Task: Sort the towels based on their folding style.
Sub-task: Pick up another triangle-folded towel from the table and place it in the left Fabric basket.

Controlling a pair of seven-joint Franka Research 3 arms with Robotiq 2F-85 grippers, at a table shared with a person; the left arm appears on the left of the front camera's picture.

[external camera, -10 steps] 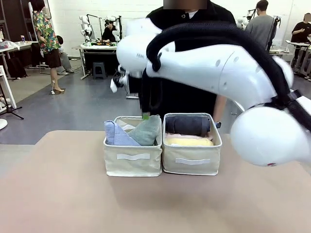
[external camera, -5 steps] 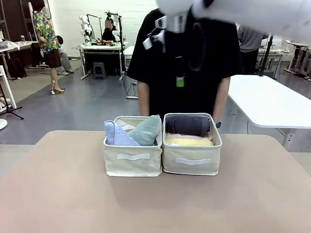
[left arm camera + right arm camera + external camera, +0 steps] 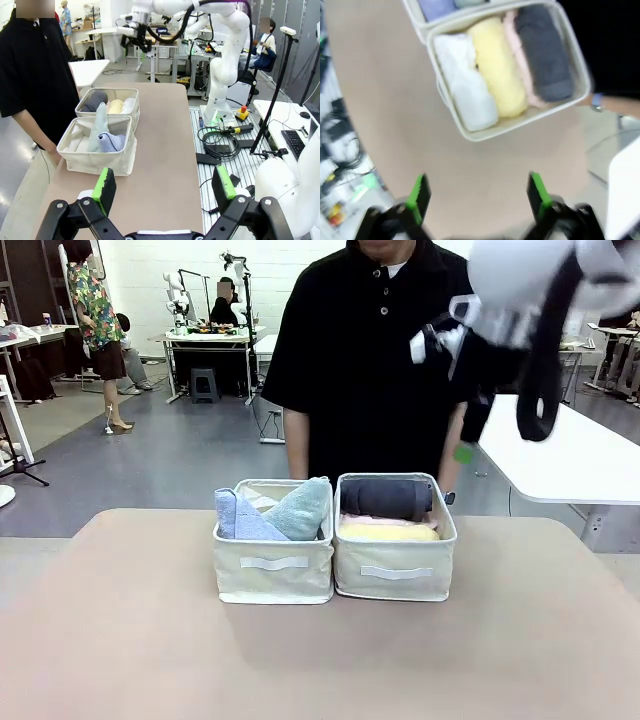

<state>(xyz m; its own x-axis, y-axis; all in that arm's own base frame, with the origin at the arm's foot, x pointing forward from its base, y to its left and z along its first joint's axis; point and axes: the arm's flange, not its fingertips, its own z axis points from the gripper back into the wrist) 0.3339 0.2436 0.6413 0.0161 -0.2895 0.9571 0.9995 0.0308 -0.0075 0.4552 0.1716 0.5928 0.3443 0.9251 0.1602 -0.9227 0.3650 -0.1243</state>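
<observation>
Two cream fabric bins (image 3: 273,575) stood side by side; their white label strips (image 3: 274,563) were blank. One bin held light blue (image 3: 240,520) and teal (image 3: 300,508) wedges, the other grey (image 3: 385,498), pink (mostly hidden) (image 3: 520,55), yellow (image 3: 388,532) and white (image 3: 465,85) rolls. Left gripper (image 3: 165,186) and right gripper (image 3: 477,195) hung spread, empty; the right wrist view was blurred.

Right hand (image 3: 462,400) raised high, pointing down, fingers spread; left hand (image 3: 165,187) higher still, fingers wide apart

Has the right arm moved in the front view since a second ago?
Yes. The right arm has swung up and to picture right, off the bins; it now hangs high beside the person, gripper open.
</observation>
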